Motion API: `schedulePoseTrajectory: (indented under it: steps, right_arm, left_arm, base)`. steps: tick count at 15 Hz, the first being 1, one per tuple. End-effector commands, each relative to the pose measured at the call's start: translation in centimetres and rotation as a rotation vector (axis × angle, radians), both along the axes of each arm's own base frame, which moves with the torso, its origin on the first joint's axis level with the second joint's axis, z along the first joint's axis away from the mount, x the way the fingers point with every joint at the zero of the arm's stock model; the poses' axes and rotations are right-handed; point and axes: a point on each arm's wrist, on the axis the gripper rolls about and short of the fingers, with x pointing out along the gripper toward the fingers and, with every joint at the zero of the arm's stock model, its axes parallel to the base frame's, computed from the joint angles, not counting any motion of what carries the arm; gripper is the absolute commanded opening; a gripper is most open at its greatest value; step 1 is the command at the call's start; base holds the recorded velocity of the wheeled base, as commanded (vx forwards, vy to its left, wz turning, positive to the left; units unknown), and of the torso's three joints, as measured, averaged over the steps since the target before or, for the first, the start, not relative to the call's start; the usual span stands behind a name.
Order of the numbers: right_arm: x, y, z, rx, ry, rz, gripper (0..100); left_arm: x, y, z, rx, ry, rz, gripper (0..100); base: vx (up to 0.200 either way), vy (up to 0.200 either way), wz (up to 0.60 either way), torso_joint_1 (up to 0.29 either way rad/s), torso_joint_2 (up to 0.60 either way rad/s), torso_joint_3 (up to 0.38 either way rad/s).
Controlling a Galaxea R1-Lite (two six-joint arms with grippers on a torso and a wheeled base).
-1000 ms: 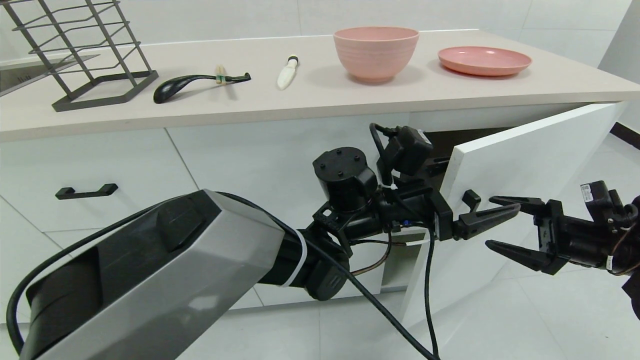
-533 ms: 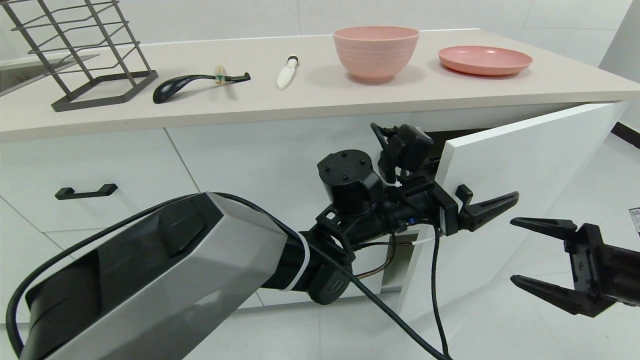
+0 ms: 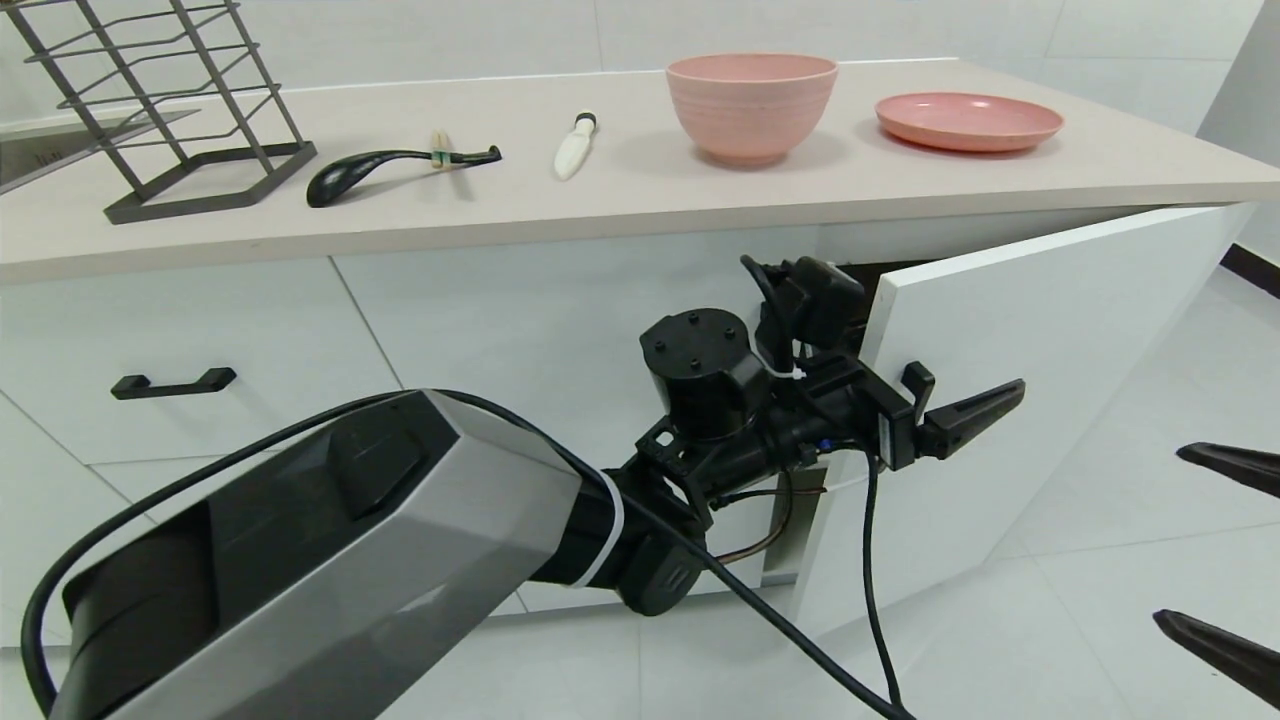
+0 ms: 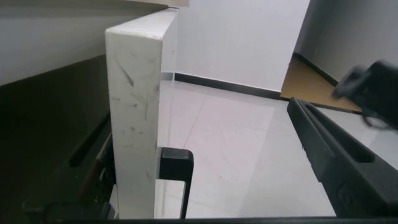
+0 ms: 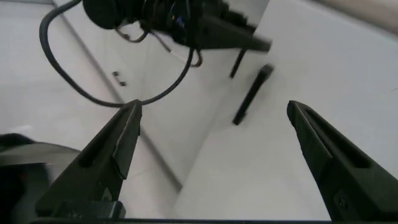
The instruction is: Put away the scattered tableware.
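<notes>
Jaws of the right gripper (image 3: 1220, 555) hang spread wide and empty at the near right, clear of the door. Farther in, the left gripper (image 3: 975, 400) is spread across the free edge of the half-open cabinet door (image 3: 1060, 330), beside its black handle (image 3: 912, 382), probably to swing it and free the storage space. Farthest off, the counter (image 3: 640, 205) holds the untouched tableware: black spoon (image 3: 380, 165), chopsticks (image 3: 440, 152), white utensil (image 3: 576, 146), pink bowl (image 3: 752, 105), pink plate (image 3: 968, 121), with the wire rack (image 3: 170, 110) far left.

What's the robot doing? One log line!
left gripper: open, straddling edge of white cabinet door near black handle; right gripper: open, free; pink bowl: on beige countertop
</notes>
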Motion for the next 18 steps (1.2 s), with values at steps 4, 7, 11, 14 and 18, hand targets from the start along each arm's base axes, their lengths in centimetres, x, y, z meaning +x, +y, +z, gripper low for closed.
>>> schedulePoseTrajectory:
  steps: [4,7,11,14,18]
  right_arm:
    - [-4.5,-0.2,2.3,-0.017,-0.239,-0.259,100]
    - [-4.7,-0.6,2.4,-0.023,-0.243,-0.321,100]
    - [-5.8,-0.1,2.8,-0.035,-0.303,-0.317,100]
    - [-6.7,0.3,3.1,-0.043,-0.347,-0.314,100]
    - [-7.1,0.5,3.3,-0.049,-0.373,-0.311,100]
  left_arm:
    - [-2.1,-1.1,-0.5,0.023,0.017,-0.048,100]
    - [-3.3,-0.7,-0.7,0.029,0.023,-0.059,100]
    - [-4.8,-0.9,-1.3,0.036,0.026,-0.088,100]
    - [-5.6,-1.6,-1.4,0.037,0.026,-0.112,100]
    - [-7.4,-3.4,-1.7,0.037,0.026,-0.168,100]
  base:
    - [0.0,0.0,0.0,0.0,0.0,0.0]
    - [0.0,0.0,0.0,0.0,0.0,0.0]
    - [0.0,0.0,0.0,0.0,0.0,0.0]
    - [0.0,0.0,0.0,0.0,0.0,0.0]
    - [0.0,0.0,0.0,0.0,0.0,0.0]
